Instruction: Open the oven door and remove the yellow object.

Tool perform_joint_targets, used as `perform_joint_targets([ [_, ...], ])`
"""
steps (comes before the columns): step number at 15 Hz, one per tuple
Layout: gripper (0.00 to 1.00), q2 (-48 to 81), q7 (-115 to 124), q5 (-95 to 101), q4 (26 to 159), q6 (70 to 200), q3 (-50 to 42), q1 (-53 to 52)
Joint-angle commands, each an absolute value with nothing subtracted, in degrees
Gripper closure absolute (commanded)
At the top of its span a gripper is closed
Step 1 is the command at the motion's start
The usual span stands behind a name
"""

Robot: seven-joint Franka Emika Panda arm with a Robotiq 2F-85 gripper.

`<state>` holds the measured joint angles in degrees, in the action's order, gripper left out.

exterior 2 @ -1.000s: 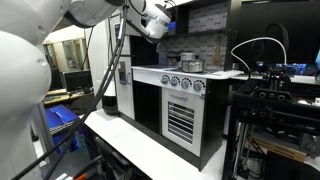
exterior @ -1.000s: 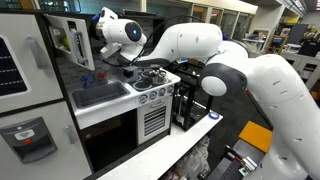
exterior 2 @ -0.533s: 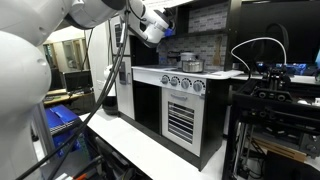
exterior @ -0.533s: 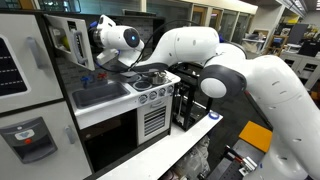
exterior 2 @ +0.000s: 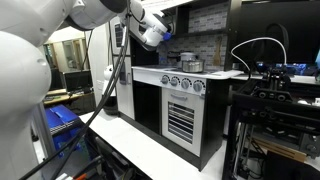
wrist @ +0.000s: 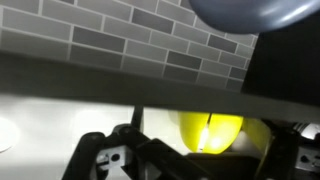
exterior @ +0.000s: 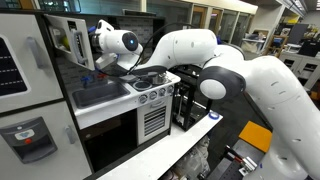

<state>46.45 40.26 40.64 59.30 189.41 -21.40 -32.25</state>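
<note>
The yellow object (wrist: 212, 132) is a smooth bright yellow ball, seen low in the wrist view under a dark shelf edge, with a thin dark line across it. My gripper (wrist: 200, 152) comes in from the bottom. Its dark fingers (wrist: 112, 156) stand wide apart on either side of the ball and do not seem to touch it. In an exterior view the gripper (exterior: 88, 50) is up at the toy kitchen's upper compartment, beside the white-framed oven door (exterior: 62, 38), which stands swung open. The ball is visible in one exterior view.
The toy kitchen has a sink (exterior: 98, 95), a stove top with a pot (exterior 2: 190, 65), a row of knobs (exterior 2: 185, 84) and a larger dark-windowed stove door (exterior: 112, 140). A grey brick backsplash (wrist: 150, 45) shows in the upper part of the wrist view. A black rack (exterior: 192, 105) stands beside the kitchen.
The arm has moved further toward the upper compartment, the wrist shifting closer to the open white-framed door. Nothing else has moved.
</note>
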Motion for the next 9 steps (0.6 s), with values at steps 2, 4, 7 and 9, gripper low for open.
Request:
perform_joint_targets([
  [2,0.0,49.13,37.67,41.8,56.16,191.88,-21.39,-31.39],
  [4,0.0,50.18,36.41,41.93,54.93,193.82,-21.1,-31.07],
  [7,0.0,52.93,35.12,40.62,51.28,197.22,-22.49,-30.98],
  [9,0.0,54.5,34.41,39.9,49.05,198.15,-23.45,-30.98],
])
